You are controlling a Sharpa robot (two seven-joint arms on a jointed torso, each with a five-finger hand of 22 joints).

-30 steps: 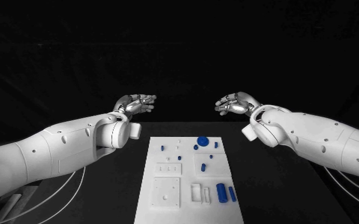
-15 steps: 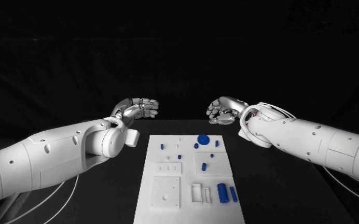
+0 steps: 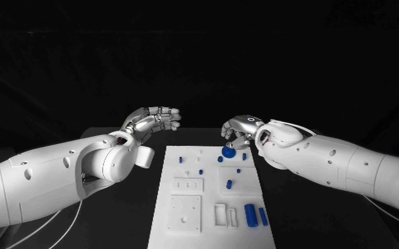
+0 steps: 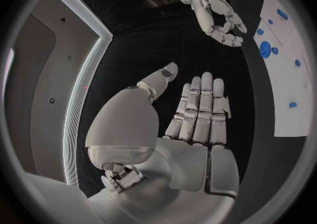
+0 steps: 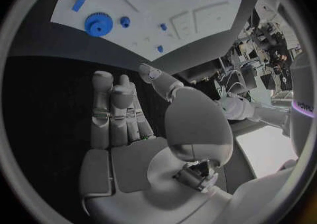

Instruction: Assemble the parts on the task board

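The white task board [image 3: 187,214] lies lengthwise in the middle of the black counter [image 3: 299,214], its near end toward the robot. Near that end a large blue cylinder [image 3: 249,213] lies with a slimmer blue pin [image 3: 263,215] just beside it, next to a raised white block [image 3: 219,214] and a square recessed panel [image 3: 184,213]. Farther up the board, a short blue peg [image 3: 228,184] sits in a square outline, with smaller blue studs [image 3: 200,172] dotted nearby. At the far end lies a round blue gear [image 3: 229,152] with a small blue piece [image 3: 244,157] just beside it. The right robot hand [image 3: 238,132] hangs over that far end, close to the gear; its wrist view shows the fingers [image 5: 112,110] curled and side by side, holding nothing. The left robot hand [image 3: 156,119] is raised beyond the board's far left corner, off the board, fingers [image 4: 201,105] extended together and empty. Beyond the counter's far edge the room is dark, hung with black cloth.
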